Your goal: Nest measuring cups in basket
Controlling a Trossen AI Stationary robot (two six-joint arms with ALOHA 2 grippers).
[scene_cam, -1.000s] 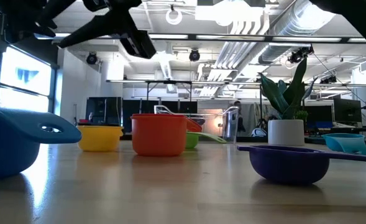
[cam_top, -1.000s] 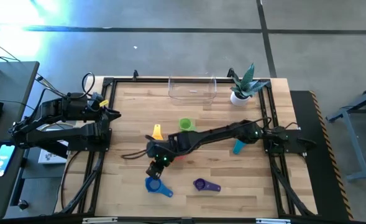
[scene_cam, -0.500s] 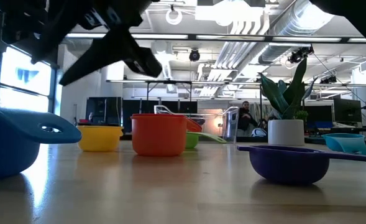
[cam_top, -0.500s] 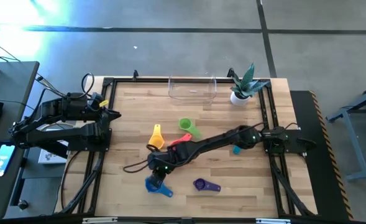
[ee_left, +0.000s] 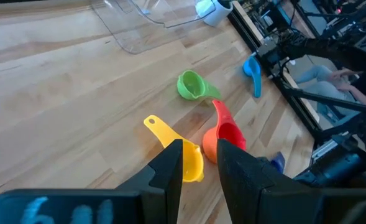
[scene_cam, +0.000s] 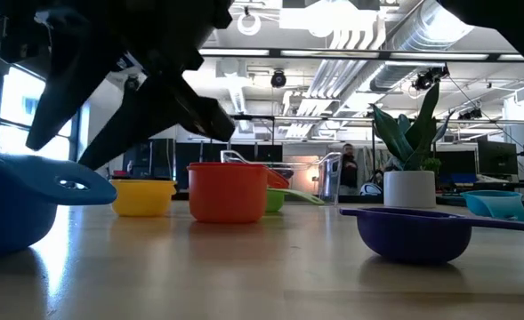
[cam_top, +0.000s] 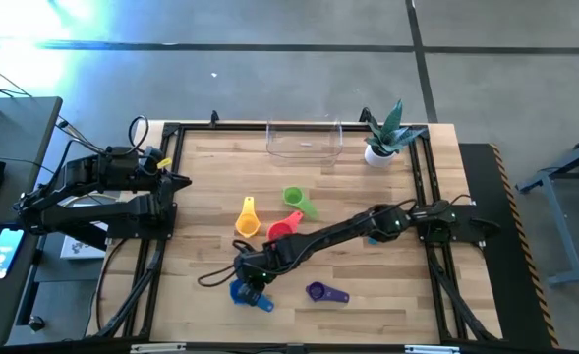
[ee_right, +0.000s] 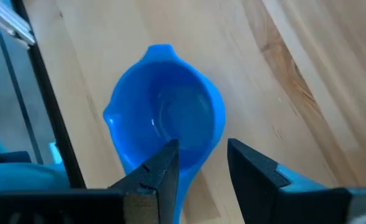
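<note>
A blue measuring cup sits upright near the table's front edge. My right gripper hovers open just above it, slanting down, one finger on each side of the root of its handle; no touch shows. Yellow, red and green cups rest mid-table, and a purple cup sits right of the blue one. A light blue cup is partly hidden under the right arm. The clear basket stands at the far edge. My left gripper waits open at the left edge.
A small white pot with a green plant stands right of the basket. The black frame rail runs around the table. Bare wood lies between the basket and the cups. A person stands far off in the room.
My right gripper has sunk and moved toward the table's near edge and a little right, from just behind and above the blue cup down to the blue cup. The red cup, hidden under the arm before, now shows. No cup has moved.
</note>
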